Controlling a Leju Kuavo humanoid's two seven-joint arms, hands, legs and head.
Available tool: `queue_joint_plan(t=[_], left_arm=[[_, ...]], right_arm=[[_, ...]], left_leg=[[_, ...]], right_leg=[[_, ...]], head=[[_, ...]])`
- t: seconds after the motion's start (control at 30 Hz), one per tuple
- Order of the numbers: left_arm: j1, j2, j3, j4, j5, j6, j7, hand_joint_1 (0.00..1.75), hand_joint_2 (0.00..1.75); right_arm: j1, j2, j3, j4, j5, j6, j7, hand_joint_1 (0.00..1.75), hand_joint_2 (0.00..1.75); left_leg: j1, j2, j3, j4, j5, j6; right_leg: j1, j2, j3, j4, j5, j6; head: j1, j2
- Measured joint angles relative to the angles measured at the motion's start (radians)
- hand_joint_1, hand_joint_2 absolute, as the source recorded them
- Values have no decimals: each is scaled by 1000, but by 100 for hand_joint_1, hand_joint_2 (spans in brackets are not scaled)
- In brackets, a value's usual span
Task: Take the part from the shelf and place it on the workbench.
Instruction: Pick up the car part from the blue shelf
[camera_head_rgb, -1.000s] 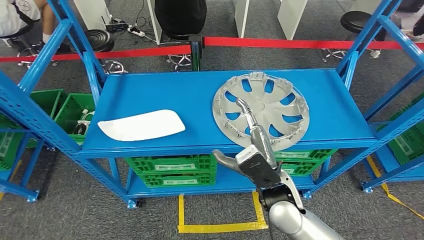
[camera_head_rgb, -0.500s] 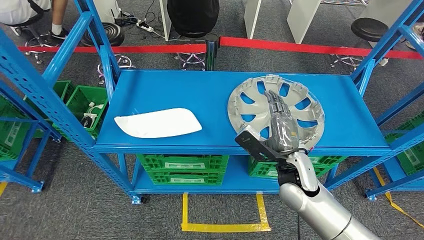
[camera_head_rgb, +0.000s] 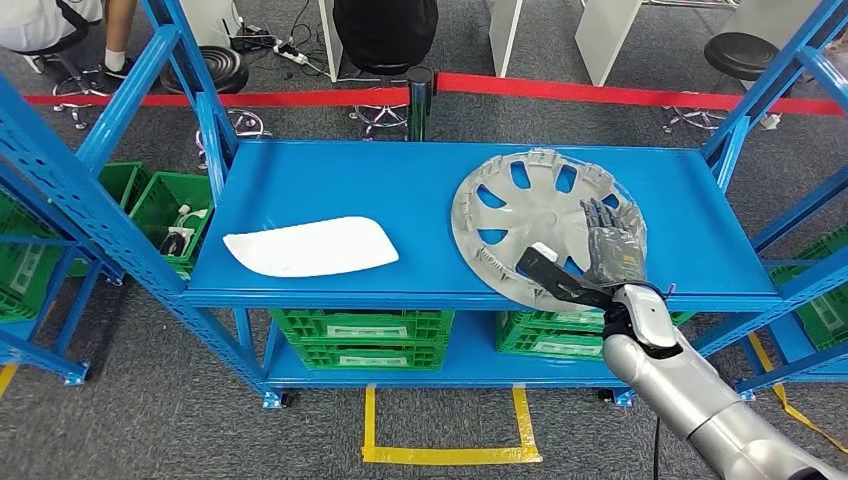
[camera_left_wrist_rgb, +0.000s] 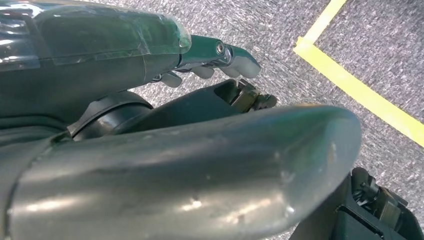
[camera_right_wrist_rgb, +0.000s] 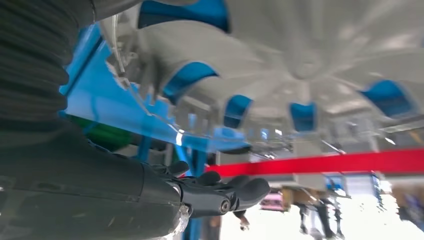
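The blue shelf (camera_head_rgb: 400, 180) carries a white panel (camera_head_rgb: 310, 247) and, well apart, a silver wheel cover (camera_head_rgb: 530, 215).

Bright even overhead light, soft shadows, bowed edges, blurry close wrist views

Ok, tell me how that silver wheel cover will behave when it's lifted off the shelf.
The wheel cover looks like thin spoked plastic, so probably light and slightly flexible. Lying flat on the shelf, it likely won't roll. Its wide disc may tilt if the right hand grips one edge.
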Motion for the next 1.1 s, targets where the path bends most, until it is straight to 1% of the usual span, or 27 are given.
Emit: queue_joint_plan(t=[0.23, 0.67, 1.1], left_arm=[[0, 0, 0, 0, -2, 6, -1, 0, 0], [0, 3, 0, 0, -3, 23, 2, 0, 0], [0, 3, 0, 0, -3, 26, 2, 0, 0]], right_arm=[[11, -16, -6, 60, -55, 2, -25, 0, 175], [11, -16, -18, 109, -167, 6, -102, 0, 175], [18, -16, -27, 127, -191, 10, -109, 0, 175]], left_leg=[[0, 0, 0, 0, 0, 0], [0, 3, 1, 0, 0, 0], [0, 5, 2, 0, 0, 0]], right_leg=[[0, -1, 0, 0, -1, 0], [0, -1, 1, 0, -1, 0], [0, 0, 2, 0, -1, 0]], head=[[0, 0], [0, 0], [0, 0]])
